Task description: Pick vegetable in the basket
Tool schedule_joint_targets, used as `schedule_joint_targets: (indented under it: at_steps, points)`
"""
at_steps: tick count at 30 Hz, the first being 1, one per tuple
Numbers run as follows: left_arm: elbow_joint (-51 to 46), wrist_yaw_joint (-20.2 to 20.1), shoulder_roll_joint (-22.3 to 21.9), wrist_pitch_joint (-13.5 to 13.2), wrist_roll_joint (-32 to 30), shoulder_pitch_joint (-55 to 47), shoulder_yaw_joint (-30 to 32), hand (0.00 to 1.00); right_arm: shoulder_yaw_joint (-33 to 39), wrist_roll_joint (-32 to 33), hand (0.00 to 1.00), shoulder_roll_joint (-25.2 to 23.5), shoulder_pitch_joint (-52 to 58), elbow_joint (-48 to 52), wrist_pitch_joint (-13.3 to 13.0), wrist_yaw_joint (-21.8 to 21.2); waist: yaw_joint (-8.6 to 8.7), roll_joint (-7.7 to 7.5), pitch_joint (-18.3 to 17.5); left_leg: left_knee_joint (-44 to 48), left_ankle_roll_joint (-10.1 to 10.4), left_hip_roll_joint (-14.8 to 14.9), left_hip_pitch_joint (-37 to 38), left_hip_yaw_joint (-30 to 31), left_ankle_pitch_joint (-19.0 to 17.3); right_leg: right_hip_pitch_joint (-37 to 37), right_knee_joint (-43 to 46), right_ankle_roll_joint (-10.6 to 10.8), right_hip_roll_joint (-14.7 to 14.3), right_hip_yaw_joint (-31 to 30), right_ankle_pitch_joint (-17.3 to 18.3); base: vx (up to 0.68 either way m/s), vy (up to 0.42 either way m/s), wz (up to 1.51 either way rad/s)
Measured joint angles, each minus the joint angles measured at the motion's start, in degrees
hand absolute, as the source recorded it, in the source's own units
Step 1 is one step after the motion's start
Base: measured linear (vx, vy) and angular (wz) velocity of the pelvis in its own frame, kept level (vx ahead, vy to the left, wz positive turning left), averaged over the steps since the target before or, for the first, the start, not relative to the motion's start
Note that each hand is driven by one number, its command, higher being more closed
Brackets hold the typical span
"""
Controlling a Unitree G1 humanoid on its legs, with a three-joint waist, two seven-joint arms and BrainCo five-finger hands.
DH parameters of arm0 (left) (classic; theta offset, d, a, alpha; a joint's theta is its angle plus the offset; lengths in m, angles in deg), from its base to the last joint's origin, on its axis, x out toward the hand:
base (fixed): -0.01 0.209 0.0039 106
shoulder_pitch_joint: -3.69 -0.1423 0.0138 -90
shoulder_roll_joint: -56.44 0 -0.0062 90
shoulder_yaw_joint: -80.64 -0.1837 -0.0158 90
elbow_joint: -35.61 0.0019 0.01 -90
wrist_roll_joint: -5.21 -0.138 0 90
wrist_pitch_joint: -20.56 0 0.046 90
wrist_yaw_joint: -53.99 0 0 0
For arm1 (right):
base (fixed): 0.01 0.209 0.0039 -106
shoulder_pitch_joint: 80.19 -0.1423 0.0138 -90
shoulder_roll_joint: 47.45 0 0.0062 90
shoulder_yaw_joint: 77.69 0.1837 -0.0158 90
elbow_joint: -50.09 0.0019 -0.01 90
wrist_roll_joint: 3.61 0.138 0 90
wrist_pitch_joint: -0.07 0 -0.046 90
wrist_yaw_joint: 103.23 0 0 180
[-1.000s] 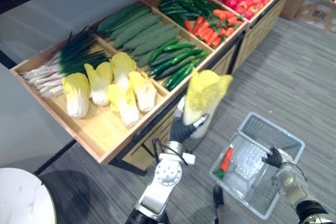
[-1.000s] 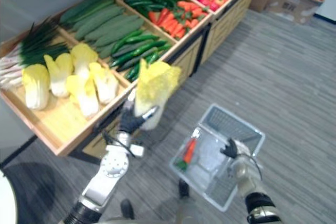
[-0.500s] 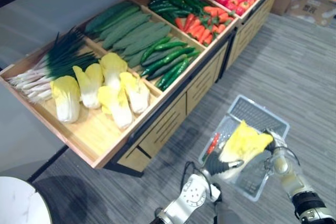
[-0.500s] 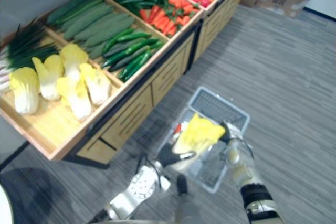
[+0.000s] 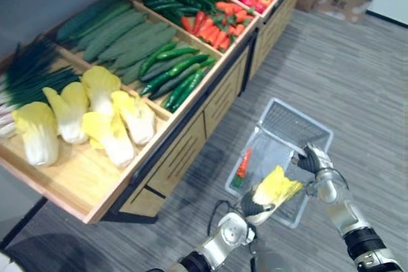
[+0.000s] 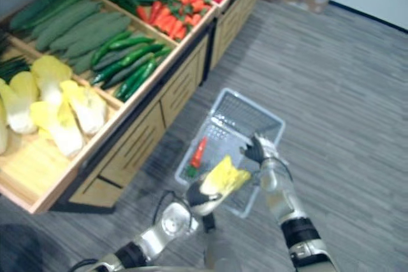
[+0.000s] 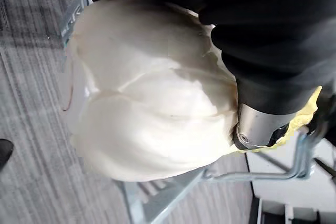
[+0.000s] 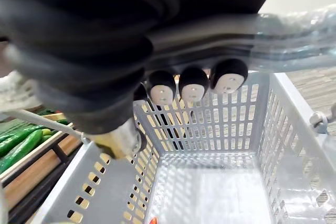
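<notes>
The cabbage (image 5: 277, 186) is grasped by the left robot hand (image 5: 250, 204) at the basket's (image 5: 290, 125) near rim, leaves inward, apparently for dropping in beside the carrot (image 5: 243, 164). The basket is steadied by the right robot hand (image 5: 312, 158), clenched on its handle. A second ago the cabbage was held high by the shelf (image 5: 185, 151) beyond the basket.

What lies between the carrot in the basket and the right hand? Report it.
Only bare floor of the basket, seen in the left eye view between the carrot and the right hand. The cabbage in the left hand hangs nearer, off that line.
</notes>
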State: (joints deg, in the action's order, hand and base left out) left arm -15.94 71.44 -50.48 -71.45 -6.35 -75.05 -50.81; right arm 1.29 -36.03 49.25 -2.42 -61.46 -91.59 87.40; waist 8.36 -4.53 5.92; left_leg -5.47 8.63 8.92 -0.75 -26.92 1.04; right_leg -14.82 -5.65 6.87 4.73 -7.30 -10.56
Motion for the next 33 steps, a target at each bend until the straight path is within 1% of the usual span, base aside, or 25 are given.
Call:
schedule_joint_targets:
  at_steps: [2,4,5,6,9,10,11,13,15,16,18,19,21,24,29,33]
  points:
    - [1.12,1.60,0.13,0.45,-0.99,0.01,1.43,1.00,-2.16,1.21,1.00,-0.18,0.11,0.63,-0.20,-0.01,0.80,-0.51,0.02,0.01,0.10,0.19,0.14,-0.62,-0.15,-0.19,0.00,-0.21,-0.07,-0.53,-0.16,0.05,-0.013,-0.15]
    - [5.51,2.31,-0.98,1.81,-1.11,4.26,3.87,1.00,-3.04,1.47,1.00,-0.13,0.26,1.00,-0.32,-0.01,0.92,-0.78,0.17,0.01,0.15,0.29,0.17,-0.97,-0.34,-0.52,0.07,-0.22,-0.20,-1.08,-0.18,0.04,-0.019,-0.14]
    - [8.91,3.50,-3.34,3.08,-1.11,8.61,7.82,1.00,-3.71,1.55,1.00,-0.13,0.30,1.12,-0.51,-0.02,0.92,-0.84,0.23,0.02,0.07,0.24,0.04,-1.24,-0.43,-1.02,0.61,-0.23,-0.26,-1.33,-0.18,0.03,-0.020,-0.11]
    - [10.04,5.14,-5.09,3.61,-1.12,12.37,10.45,1.00,-4.43,1.99,1.00,-0.12,0.49,1.13,-0.85,-0.02,1.02,-0.82,0.25,0.02,0.04,0.27,0.07,-1.44,-0.57,-1.15,0.80,-0.23,-0.47,-1.62,-0.18,0.03,-0.017,-0.10]
    - [10.05,7.69,-7.53,3.31,-3.23,18.08,11.95,1.00,-6.04,3.24,1.00,0.02,0.66,1.18,-1.79,-0.05,1.07,-1.05,0.38,0.02,0.30,0.45,0.10,-2.62,-1.12,-1.80,0.82,-0.24,-0.70,-2.66,-0.19,0.05,-0.009,-0.19]
    - [10.19,8.11,-8.28,3.31,-3.26,18.96,12.37,1.00,-6.35,3.43,1.00,0.02,0.66,1.18,-2.09,-0.05,1.35,-1.06,0.45,0.03,0.34,0.52,0.10,-2.85,-1.26,-1.96,0.77,-0.24,-0.86,-2.86,-0.19,0.07,-0.013,-0.19]
    - [10.45,8.87,-8.93,3.32,-3.24,19.32,12.69,1.00,-7.00,3.74,1.00,0.03,0.63,1.18,-2.42,-0.05,2.05,-1.06,0.46,0.03,0.45,0.75,0.11,-2.88,-1.44,-1.97,0.63,-0.25,-1.12,-3.01,-0.19,0.07,-0.017,-0.13]
    - [11.31,9.33,-8.92,3.44,-3.24,19.33,12.85,1.00,-7.63,3.76,1.00,0.02,0.57,1.18,-2.69,-0.08,2.59,-1.30,0.66,0.03,0.69,0.91,0.58,-3.34,-1.80,-1.98,0.63,-0.25,-1.76,-3.85,-0.20,0.07,-0.017,-0.24]
    - [11.93,9.96,-8.93,3.84,-3.22,19.34,14.31,1.00,-7.69,3.76,1.00,0.18,0.28,1.18,-2.71,-0.09,2.85,-1.37,1.05,0.07,0.79,1.28,1.01,-3.93,-2.32,-2.03,0.60,-0.25,-2.07,-4.61,-0.20,0.07,-0.025,-0.28]
    - [11.92,11.06,-8.90,3.85,-3.18,19.47,15.39,1.00,-8.50,3.79,1.00,0.85,-0.16,1.24,-2.78,-0.08,3.16,-1.44,1.85,1.61,0.79,1.49,0.87,-3.95,-3.52,-1.95,0.67,-0.25,-2.10,-5.21,-0.20,0.04,-0.025,-0.17]
    - [11.89,11.89,-8.90,3.86,-3.14,19.51,15.54,1.00,-9.34,3.87,1.00,1.07,-0.46,1.45,-2.78,-0.07,3.30,-1.36,2.27,2.63,0.85,1.65,0.68,-3.98,-4.36,-1.94,0.68,-0.25,-2.11,-5.56,-0.20,0.03,-0.018,-0.14]
    - [11.88,12.30,-8.89,3.86,-3.13,19.54,15.90,0.00,-9.95,3.87,1.00,1.10,-0.58,1.47,-2.82,-0.07,3.47,-1.30,2.49,3.40,0.75,1.78,0.46,-3.89,-4.82,-1.94,0.70,-0.25,-2.09,-5.68,-0.20,0.02,-0.015,-0.05]
    - [11.81,13.47,-8.89,3.85,-3.04,19.57,16.65,0.00,-11.32,4.08,1.00,1.10,-0.68,1.49,-3.28,-0.07,4.01,-1.25,2.75,4.71,0.75,2.08,-0.22,-3.69,-5.61,-2.05,0.68,-0.24,-2.02,-5.72,-0.20,0.00,0.000,0.00]
    - [11.76,13.74,-8.88,3.85,-2.98,19.61,17.02,0.00,-11.91,4.33,1.00,1.10,-0.74,1.49,-3.76,-0.06,4.00,-1.21,2.77,6.00,0.83,2.40,-0.58,-3.69,-6.41,-2.01,0.79,-0.24,-2.05,-5.78,-0.20,0.00,0.000,0.00]
    - [11.70,13.37,-8.88,3.84,-3.08,19.60,16.60,0.00,-12.05,4.31,1.00,1.08,-0.71,1.35,-3.77,-0.13,3.83,-1.07,2.87,7.18,0.78,2.65,-1.33,-2.88,-6.84,-2.03,0.91,-0.24,-1.95,-5.55,-0.20,0.00,-0.013,0.04]
    - [11.63,12.34,-8.88,3.80,-3.17,19.60,14.30,0.00,-11.95,4.27,1.00,1.09,-0.65,1.37,-3.76,-0.05,3.81,-0.99,2.91,8.15,0.80,2.85,-2.06,-2.15,-7.16,-2.05,0.94,-0.24,-1.81,-5.22,-0.20,-0.01,-0.022,0.07]
